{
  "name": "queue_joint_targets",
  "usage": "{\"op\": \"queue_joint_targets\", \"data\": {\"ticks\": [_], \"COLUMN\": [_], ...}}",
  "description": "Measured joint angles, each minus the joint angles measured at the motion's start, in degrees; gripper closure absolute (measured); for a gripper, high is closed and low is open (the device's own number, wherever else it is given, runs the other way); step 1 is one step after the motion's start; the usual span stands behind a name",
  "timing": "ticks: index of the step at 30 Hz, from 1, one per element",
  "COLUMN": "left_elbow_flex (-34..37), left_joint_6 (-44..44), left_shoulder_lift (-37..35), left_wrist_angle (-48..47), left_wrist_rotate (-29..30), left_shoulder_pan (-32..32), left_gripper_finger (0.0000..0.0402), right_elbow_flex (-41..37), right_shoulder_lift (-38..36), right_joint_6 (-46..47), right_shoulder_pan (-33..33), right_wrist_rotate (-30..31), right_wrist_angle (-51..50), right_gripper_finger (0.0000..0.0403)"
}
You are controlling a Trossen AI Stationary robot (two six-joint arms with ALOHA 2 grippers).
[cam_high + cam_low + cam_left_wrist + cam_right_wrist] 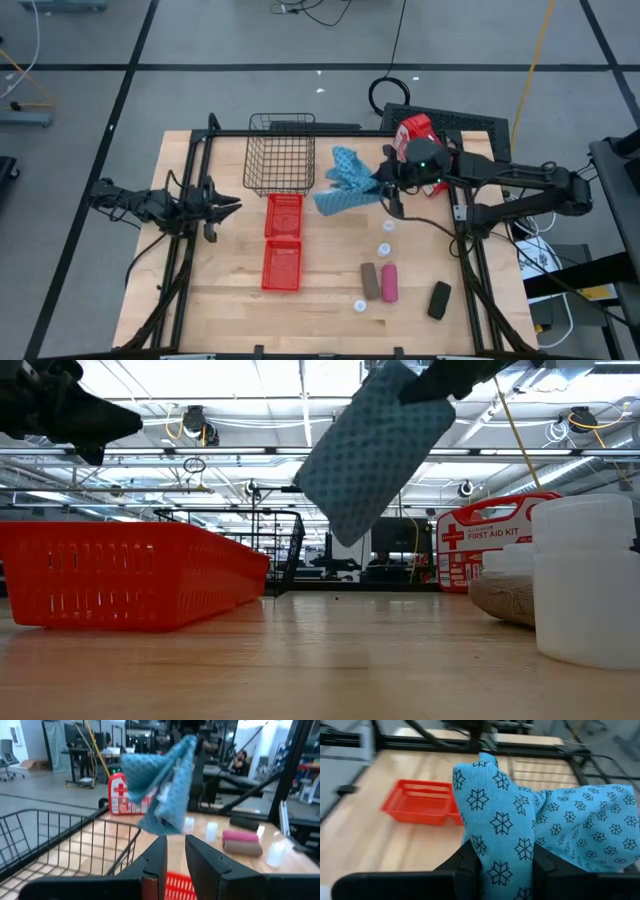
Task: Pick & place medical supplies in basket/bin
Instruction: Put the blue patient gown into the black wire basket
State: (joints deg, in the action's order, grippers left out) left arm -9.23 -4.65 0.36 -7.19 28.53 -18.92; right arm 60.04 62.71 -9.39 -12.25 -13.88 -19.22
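Soft, star-printed blue pouch (520,825) — limp folds in right gripper (502,857).

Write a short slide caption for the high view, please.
Right gripper holds the blue pouch in the air beside the wire basket.

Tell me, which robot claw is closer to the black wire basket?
The left. The left gripper waits just beside the black wire basket, off its left side. The right gripper is farther off on the other side, holding the light-blue patterned soft pouch up.
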Motion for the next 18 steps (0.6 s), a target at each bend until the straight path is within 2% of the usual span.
{"op": "queue_joint_targets", "data": {"ticks": [4,7,11,14,18], "left_elbow_flex": [-0.02,-0.02,-0.02,-0.02,0.0], "left_joint_6": [-4.93,-4.89,-2.0,-5.54,-4.78], "left_shoulder_lift": [0.0,0.0,0.0,0.13,4.07], "left_wrist_angle": [3.87,5.04,6.04,6.59,12.26], "left_wrist_rotate": [0.08,2.46,7.79,7.71,8.87], "left_shoulder_pan": [-0.01,0.04,0.04,0.04,1.2], "left_gripper_finger": [0.0327,0.0327,0.0327,0.0327,0.0325], "right_elbow_flex": [0.03,0.01,-0.01,-0.91,-1.68], "right_shoulder_lift": [-0.62,-0.63,-0.65,-0.65,-0.29], "right_joint_6": [-0.09,0.08,0.09,-0.18,-0.15], "right_shoulder_pan": [-0.02,0.0,-0.01,-0.02,0.0], "right_wrist_rotate": [-5.95,-8.93,-8.8,-8.67,-8.73], "right_wrist_angle": [0.11,-0.16,0.08,1.4,1.35], "right_gripper_finger": [0.0329,0.0329,0.0329,0.0329,0.0329]}}
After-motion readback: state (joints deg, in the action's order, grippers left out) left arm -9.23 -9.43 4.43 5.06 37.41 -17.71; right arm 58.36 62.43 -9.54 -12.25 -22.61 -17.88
